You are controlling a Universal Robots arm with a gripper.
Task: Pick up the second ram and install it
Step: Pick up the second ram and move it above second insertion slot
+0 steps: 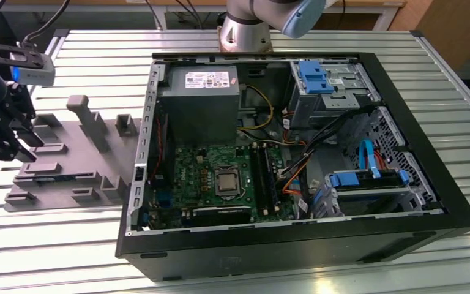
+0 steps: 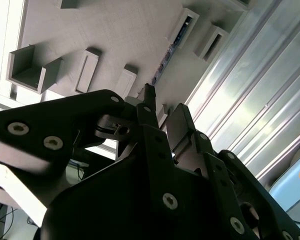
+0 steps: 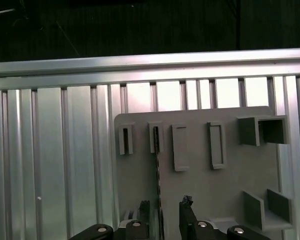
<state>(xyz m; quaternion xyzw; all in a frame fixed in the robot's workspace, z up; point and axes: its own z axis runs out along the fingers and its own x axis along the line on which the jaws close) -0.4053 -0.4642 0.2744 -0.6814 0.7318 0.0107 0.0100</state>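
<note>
Claw: the gripper (image 3: 165,205) is seen released in both wrist views, its two fingers parted above the stick; neither pad touches the stick yet.
Task's thing: the second ram (image 3: 158,180) is found standing on its long edge on the grey holder plate (image 3: 200,170), one end seated in a slotted block (image 3: 155,138) near the plate's edge, the other end seated in a second slotted block below the parted fingers.
Carrier: the plate is laid on the slatted metal table (image 1: 300,43), close to the table's edge at the exterior view's left.
Farther off: the open computer case (image 1: 455,214) is placed mid-table, well apart from the claw, with the black memory slots (image 1: 264,177) exposed on its board.
Step in hand: the pick-up is judged to be under way; nothing is grasped yet and the install is not begun.
Next move's demands: a thin board seen edge-on is judged to call for fingers centred squarely on it and a straight lift clear of the blocks.
</note>
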